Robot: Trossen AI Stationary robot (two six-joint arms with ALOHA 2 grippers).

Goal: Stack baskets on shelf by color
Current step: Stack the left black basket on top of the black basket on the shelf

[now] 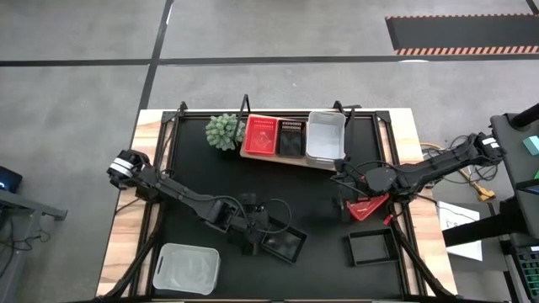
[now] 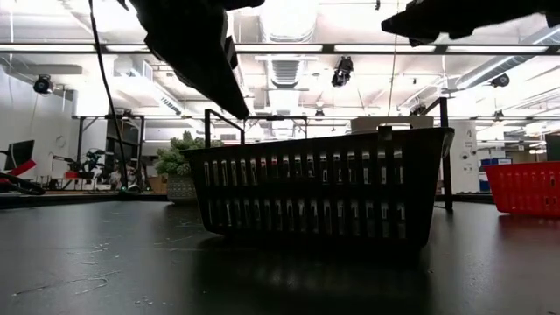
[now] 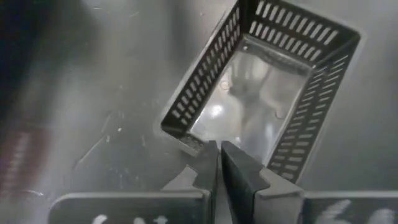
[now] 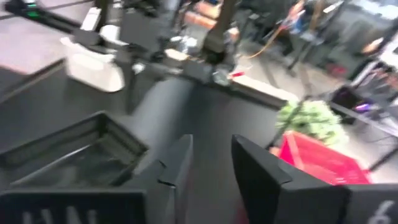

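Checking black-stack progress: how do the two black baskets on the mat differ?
The left black basket lies angled to the table edges; the front-right black basket sits square. The left gripper is at the left black basket's rim; no gripper is at the front-right black basket. Both stand upright, empty, off the shelf.

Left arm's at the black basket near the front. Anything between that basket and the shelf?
Nothing visible. The mat between the black basket and the shelf is bare; the plant sits at the shelf's left end, and the left gripper is beside the basket.
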